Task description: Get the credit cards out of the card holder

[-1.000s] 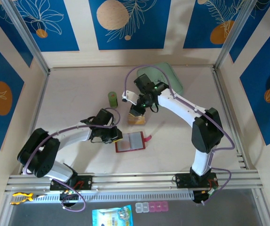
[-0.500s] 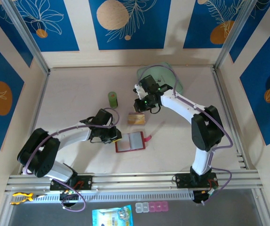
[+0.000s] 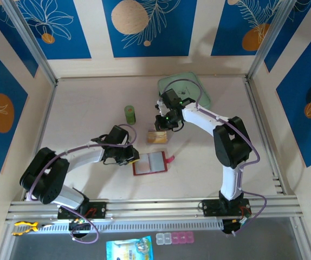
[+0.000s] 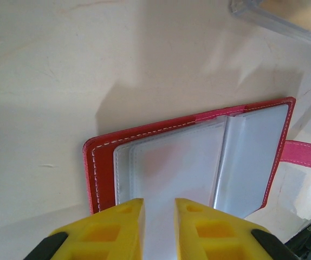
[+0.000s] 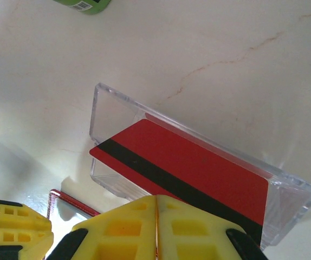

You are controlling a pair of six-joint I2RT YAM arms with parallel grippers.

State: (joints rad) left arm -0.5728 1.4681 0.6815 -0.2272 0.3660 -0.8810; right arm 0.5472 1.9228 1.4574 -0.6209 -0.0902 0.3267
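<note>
The red card holder lies open on the table, its greyish clear sleeves facing up and its pink tab at the right. My left gripper sits low over the holder's left part, jaws slightly apart with only the flat sleeve between them. One credit card, red with a black stripe, lies across a clear tray; from above it looks tan. My right gripper is shut and empty, just behind the tray.
A small green cylinder stands left of the tray. The mint-green pouch lies at the back, behind the right arm. Metal rails run along the table's sides and front edge.
The right gripper has come down near the tray and closed its jaws, leaving the card lying there. The left arm and the holder have not moved.
</note>
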